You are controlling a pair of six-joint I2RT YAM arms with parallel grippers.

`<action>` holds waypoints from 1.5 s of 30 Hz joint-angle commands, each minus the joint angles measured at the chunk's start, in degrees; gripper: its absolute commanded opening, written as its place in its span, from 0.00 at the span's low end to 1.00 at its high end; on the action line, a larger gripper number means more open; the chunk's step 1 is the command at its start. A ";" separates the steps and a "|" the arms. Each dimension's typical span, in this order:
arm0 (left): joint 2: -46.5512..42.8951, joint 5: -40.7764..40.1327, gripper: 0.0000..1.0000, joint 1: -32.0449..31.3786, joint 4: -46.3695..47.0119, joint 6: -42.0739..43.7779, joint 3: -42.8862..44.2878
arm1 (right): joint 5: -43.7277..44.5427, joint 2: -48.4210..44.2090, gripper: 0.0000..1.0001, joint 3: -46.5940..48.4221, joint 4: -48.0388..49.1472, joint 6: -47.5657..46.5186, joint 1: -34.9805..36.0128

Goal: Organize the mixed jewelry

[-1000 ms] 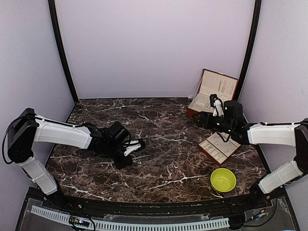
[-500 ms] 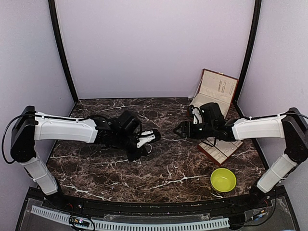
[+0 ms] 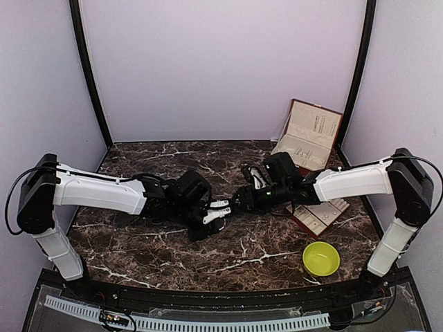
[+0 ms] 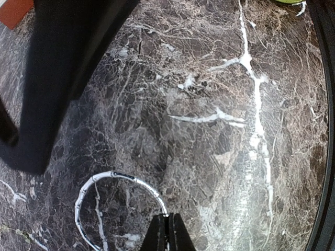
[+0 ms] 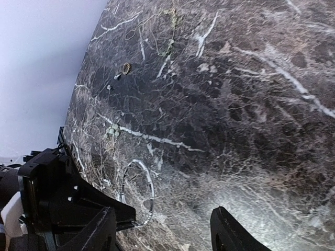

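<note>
Handover stage, judged early in sorting. Left fingers (image 4: 158,238) are pressed together on a thin hoop (image 4: 112,173) at mid-worktop (image 3: 138,242); right fingers (image 5: 235,232) stand apart, facing it. Ring (image 5: 126,68), chain (image 5: 171,31) and studs (image 5: 112,132) lie loose on the worktop, well apart from the tray (image 3: 325,220).

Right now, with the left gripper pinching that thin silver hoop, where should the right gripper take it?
Probably the free arc of the hoop, opposite where the left gripper pinches it, with the right gripper coming in from the right side. The hoop is bare thin wire, so its open jaws should straddle the rim there.
</note>
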 commanded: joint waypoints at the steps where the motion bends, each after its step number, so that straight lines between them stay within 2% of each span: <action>1: -1.91 -0.07 0.00 -0.75 1.45 0.85 -1.59 | -3.85 3.00 0.59 3.33 0.67 0.83 2.15; 10: -2.10 -0.78 0.00 -0.89 2.19 0.62 -1.98 | -3.30 5.57 0.51 4.26 -1.41 0.31 3.30; 17: -2.48 -1.07 0.00 -1.04 2.95 0.56 -2.47 | -7.34 8.17 0.39 6.07 -0.57 0.78 3.31; 30: -3.53 -1.58 0.00 -1.32 4.17 0.56 -3.19 | -11.36 11.97 0.27 9.10 0.31 1.02 3.53; 33: -3.45 -1.74 0.00 -1.41 4.24 0.57 -3.29 | -11.68 12.30 0.19 9.47 0.67 1.19 3.51; 37: -3.39 -1.96 0.00 -1.55 4.39 0.50 -3.40 | -11.22 11.87 0.00 9.40 1.38 1.79 3.52; 39: -3.47 -2.30 0.00 -1.59 4.59 0.41 -3.50 | -10.16 11.23 0.00 9.06 1.64 1.85 3.48; 40: -3.54 -2.42 0.03 -1.59 4.79 0.27 -3.56 | -9.16 10.79 0.00 8.77 1.85 1.79 3.48; 44: -4.34 -3.78 0.36 -1.59 5.73 -0.13 -3.85 | -5.29 8.35 0.00 7.57 2.06 1.30 3.46; 45: -4.71 -3.91 0.40 -1.59 5.97 -0.17 -4.00 | -4.33 7.66 0.00 7.16 1.98 1.17 3.33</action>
